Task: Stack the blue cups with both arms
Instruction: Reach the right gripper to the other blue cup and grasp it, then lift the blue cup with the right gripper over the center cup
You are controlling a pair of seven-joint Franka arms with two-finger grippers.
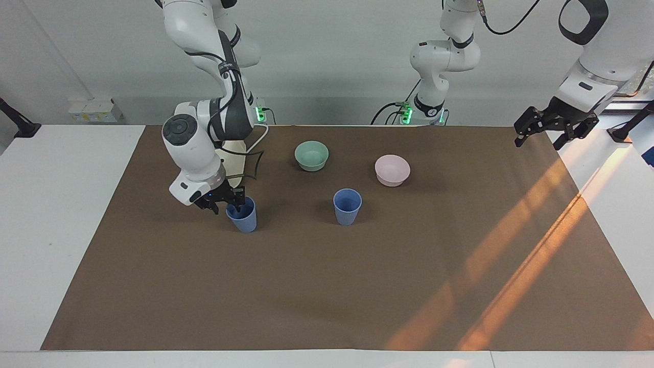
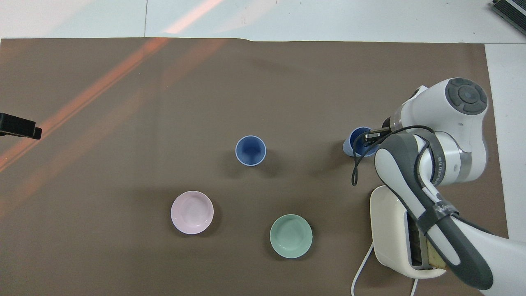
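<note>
Two blue cups stand upright on the brown mat. One cup (image 1: 244, 220) is toward the right arm's end and also shows in the overhead view (image 2: 353, 144). The other cup (image 1: 347, 207) stands mid-table, seen from above (image 2: 250, 150). My right gripper (image 1: 225, 204) is down at the first cup, open, with one finger inside the rim and one outside on the right arm's side; it also shows in the overhead view (image 2: 370, 137). My left gripper (image 1: 539, 139) waits open and empty, up over the mat's edge at the left arm's end (image 2: 20, 128).
A cream toaster (image 2: 386, 230) with a bread slice stands nearer to the robots than the first cup, mostly hidden by the right arm. A mint-green bowl (image 1: 311, 155) and a pale pink bowl (image 1: 392, 169) sit nearer to the robots than the mid-table cup.
</note>
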